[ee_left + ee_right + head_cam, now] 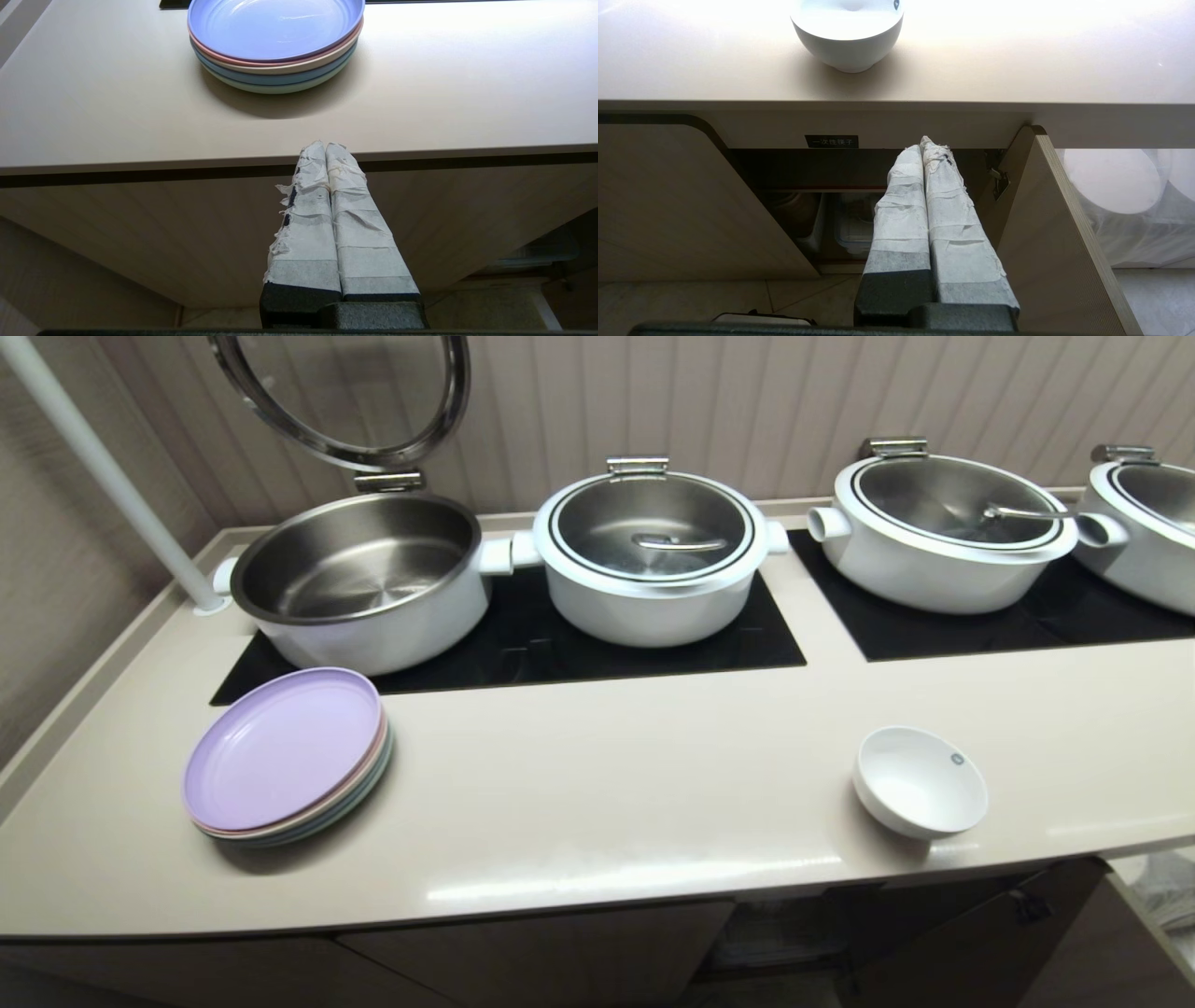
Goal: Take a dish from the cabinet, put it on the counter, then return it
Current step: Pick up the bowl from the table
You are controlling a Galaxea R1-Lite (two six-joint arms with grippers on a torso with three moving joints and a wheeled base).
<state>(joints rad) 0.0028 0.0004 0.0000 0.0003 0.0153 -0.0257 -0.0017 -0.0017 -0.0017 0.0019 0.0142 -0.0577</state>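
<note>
From the head view we saw the dish (920,791) standing upright on the counter (597,803), near the rounded front edge and toward the right, in front of the gap between the two black cooktop panels (523,635). Well apart from it, on the left, sat a stack of pastel plates (288,756) with a lilac one on top. Four white pots stood on the panels behind: the leftmost pot (359,581) had its lid raised, while the second pot (651,555) had its glass lid down. Neither arm appeared in this view. Below the counter edge we could make out the cabinet (980,943) with a door swung out.

In the left wrist view we found the left gripper (326,145) below the counter edge, its tape-wrapped fingers (303,233) pressed together with nothing between them. It pointed up toward the plates and hung apart from them, in front of a closed cabinet front (140,233).

In the right wrist view the right gripper (924,142) likewise had its taped fingers (957,242) closed flat against each other, holding nothing. It sat in front of the open cabinet, just beneath the counter lip, with the dish on the counter beyond it and untouched. A small black label (831,141) with white characters sat on the rail above the opening, a clear container (854,224) stood inside on the shelf, and the open door (1055,233) lay just beside the gripper.
</note>
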